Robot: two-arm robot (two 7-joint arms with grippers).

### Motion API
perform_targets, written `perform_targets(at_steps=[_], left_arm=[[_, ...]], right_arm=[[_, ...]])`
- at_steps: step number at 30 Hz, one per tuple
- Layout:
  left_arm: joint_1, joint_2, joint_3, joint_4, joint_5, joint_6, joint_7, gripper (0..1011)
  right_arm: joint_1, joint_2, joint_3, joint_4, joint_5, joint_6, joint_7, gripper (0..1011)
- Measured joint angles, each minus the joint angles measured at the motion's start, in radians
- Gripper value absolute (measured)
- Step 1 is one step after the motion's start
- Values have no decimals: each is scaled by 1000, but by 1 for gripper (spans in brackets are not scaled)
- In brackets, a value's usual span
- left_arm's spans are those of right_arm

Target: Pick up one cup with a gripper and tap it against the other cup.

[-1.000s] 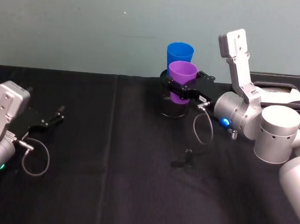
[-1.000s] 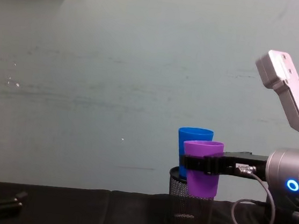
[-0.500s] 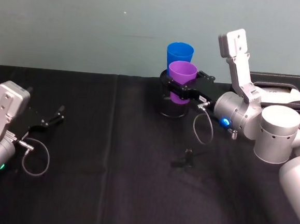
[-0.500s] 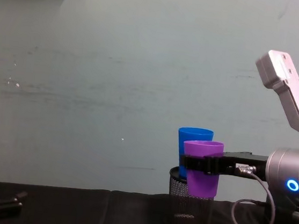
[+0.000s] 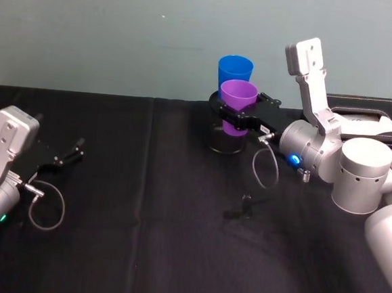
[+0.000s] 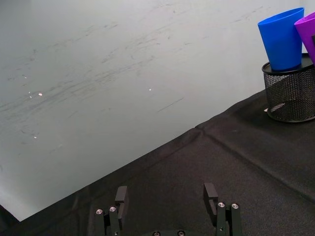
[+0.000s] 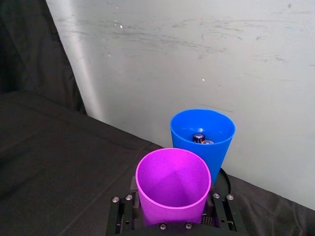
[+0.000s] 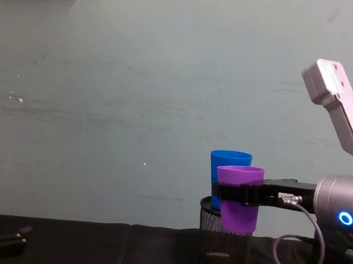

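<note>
My right gripper (image 5: 238,117) is shut on the purple cup (image 5: 238,97), holding it upright in the air just in front of the blue cup (image 5: 235,70). In the chest view the purple cup (image 8: 239,196) overlaps the blue cup (image 8: 227,176) and the two look to be touching or nearly so; the gripper's black fingers (image 8: 228,193) wrap its middle. The blue cup (image 7: 203,135) stands on a black wire-mesh holder (image 5: 224,140) and has small items inside; the purple cup (image 7: 173,185) is empty. My left gripper (image 5: 73,153) is held open above the table at the far left.
A black cloth covers the table (image 5: 141,237). A small dark object (image 5: 245,206) lies on the cloth in front of the holder. A black tray (image 5: 368,119) with white paper sits at the back right. A pale green wall stands close behind the cups.
</note>
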Motion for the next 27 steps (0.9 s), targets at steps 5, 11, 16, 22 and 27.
perform_targets(at_steps=[5,11,16,22,27], left_arm=[[0,0,0,0,0,0,0,1000],[0,0,0,0,0,0,0,1000],[0,0,0,0,0,0,0,1000],[0,0,0,0,0,0,0,1000],[0,0,0,0,0,0,0,1000]], right_arm=[[0,0,0,0,0,0,0,719],[0,0,0,0,0,0,0,720],[0,0,0,0,0,0,0,720],[0,0,0,0,0,0,0,719],[0,0,0,0,0,0,0,720]])
